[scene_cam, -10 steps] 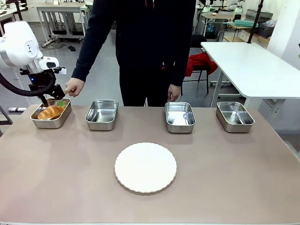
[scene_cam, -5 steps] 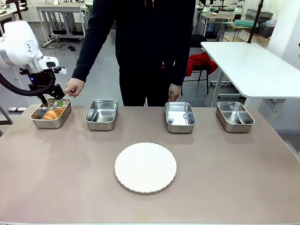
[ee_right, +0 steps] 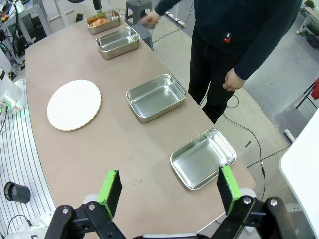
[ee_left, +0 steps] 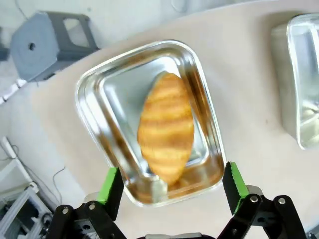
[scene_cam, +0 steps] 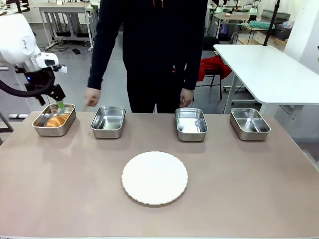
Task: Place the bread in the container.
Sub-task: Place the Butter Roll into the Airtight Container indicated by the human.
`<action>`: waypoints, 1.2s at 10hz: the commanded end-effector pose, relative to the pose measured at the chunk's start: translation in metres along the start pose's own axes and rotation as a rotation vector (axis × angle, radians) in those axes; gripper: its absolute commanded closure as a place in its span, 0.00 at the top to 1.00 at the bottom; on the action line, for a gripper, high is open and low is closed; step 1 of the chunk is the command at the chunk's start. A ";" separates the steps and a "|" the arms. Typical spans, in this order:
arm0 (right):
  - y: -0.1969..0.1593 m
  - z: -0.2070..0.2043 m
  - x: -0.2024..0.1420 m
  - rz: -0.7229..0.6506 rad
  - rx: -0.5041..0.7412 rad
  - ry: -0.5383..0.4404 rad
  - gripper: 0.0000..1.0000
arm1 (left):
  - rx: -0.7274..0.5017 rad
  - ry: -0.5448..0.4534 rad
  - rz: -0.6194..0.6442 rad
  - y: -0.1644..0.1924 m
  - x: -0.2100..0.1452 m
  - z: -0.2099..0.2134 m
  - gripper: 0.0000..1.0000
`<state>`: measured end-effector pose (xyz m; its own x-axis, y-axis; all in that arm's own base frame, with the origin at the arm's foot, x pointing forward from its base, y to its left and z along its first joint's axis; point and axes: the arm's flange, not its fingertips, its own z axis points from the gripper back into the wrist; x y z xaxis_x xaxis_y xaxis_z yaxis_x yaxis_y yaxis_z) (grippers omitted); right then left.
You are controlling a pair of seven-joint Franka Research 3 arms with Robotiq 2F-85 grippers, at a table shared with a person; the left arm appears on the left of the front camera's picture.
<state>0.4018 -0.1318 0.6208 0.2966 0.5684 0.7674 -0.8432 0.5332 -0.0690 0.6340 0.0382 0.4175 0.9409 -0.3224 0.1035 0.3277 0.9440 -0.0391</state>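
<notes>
Golden-brown ridged croissant (ee_left: 166,126) lies in shallow steel pan (ee_left: 89,94) directly below left hand (ee_left: 172,191), fingers apart, empty. Judged light, soft, crushable; best gripped gently across middle.

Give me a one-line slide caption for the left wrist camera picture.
Open left gripper above the steel container with the bread lying inside it.

Even, bright overhead light is illuminating every view, casting only soft shadows. Glare is streaking the container (ee_left: 149,122) walls around the bread (ee_left: 165,127). Wide-angle distortion is bending the table (ee_right: 129,144) edges outward from the container.
</notes>
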 end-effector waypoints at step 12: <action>0.000 0.000 0.002 0.007 0.000 -0.009 1.00 | 0.041 -0.248 0.195 -0.123 -0.216 0.062 1.00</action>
<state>0.4017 -0.1322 0.6210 0.2970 0.5684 0.7673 -0.8428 0.5338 -0.0692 0.3833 -0.0038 0.4597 0.9386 -0.1072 0.3280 0.1262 0.9913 -0.0373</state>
